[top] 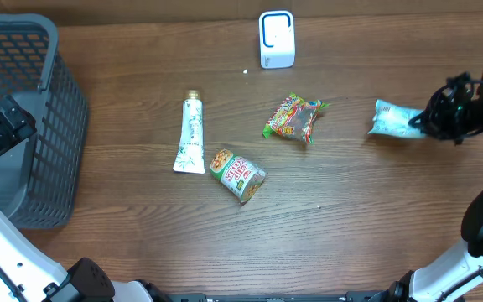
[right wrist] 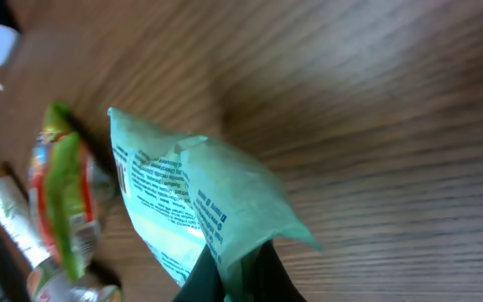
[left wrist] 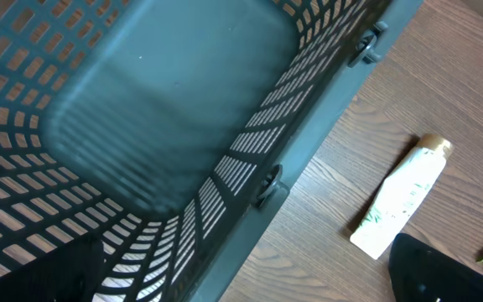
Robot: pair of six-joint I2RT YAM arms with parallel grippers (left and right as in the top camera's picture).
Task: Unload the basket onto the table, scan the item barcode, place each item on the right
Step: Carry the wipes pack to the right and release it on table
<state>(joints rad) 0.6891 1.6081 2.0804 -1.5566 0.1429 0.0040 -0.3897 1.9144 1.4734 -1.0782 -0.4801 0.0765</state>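
1. The right pincer [top: 427,120] is clamped tight on one end of the pale green packet [top: 395,119], out on the right side of the table [top: 141,243]. The packet looks a touch off the wood, but I can't swear to it.
2. My guess is the packet is thin film: light, floppy, crinkly and a bit slick. The flat end seam it's pinched by seems the right spot. Grab the middle and it'd probably crumple and hide the print.
3. The white scanner [top: 277,39] sits at the far edge, up and left of the packet.
4. A bright snack bag [top: 294,116] lies nearer the middle. The tube [top: 189,134] and noodle cup [top: 238,174] are further left, just beside each other.
5. The left pincer [top: 2,126] hangs over the grey basket [top: 57,168], jaws wide apart, holding nothing.
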